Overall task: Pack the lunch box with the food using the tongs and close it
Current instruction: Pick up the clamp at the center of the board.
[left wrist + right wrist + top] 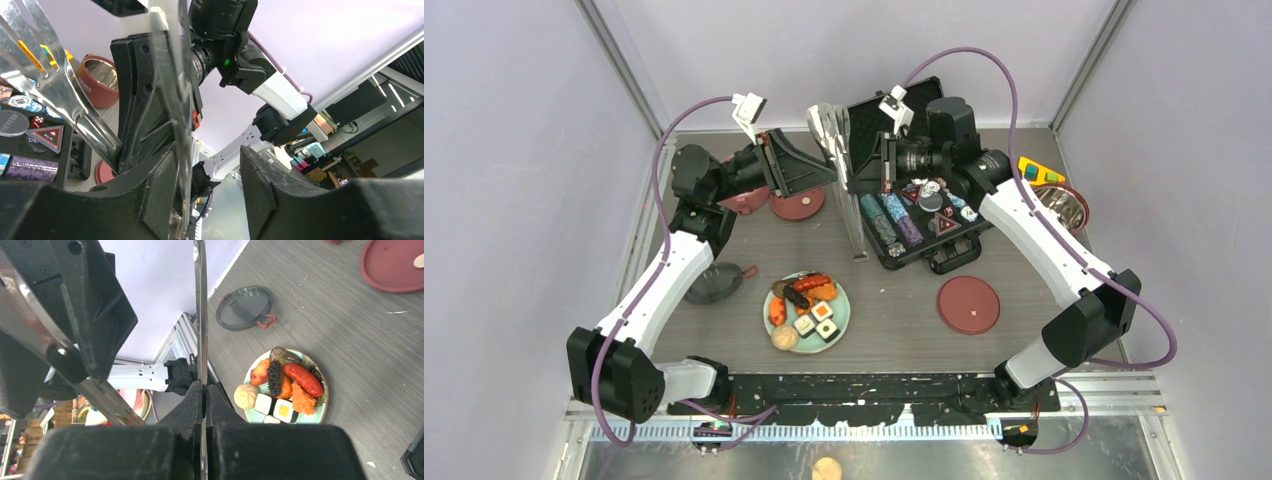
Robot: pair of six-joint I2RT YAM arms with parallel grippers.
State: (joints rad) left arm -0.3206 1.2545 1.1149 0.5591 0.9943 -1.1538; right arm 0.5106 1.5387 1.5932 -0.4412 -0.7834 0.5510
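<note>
The right gripper [201,389] is pinching the tongs [200,315] flat between its fingers at upper centre of the overhead view. The left gripper [207,160] is standing spread around them (one thin arm showing between its fingers). The food [808,305] is lying on the plate [848,314], lower centre.

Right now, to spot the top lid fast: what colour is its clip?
Red. The clip on the top lid shows best in the right wrist view.

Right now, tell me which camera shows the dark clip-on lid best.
The right wrist view. There the dark lid lies whole and unobstructed. The top external view shows it smaller and partly hidden behind the left arm. The left wrist view does not show it at all.
</note>
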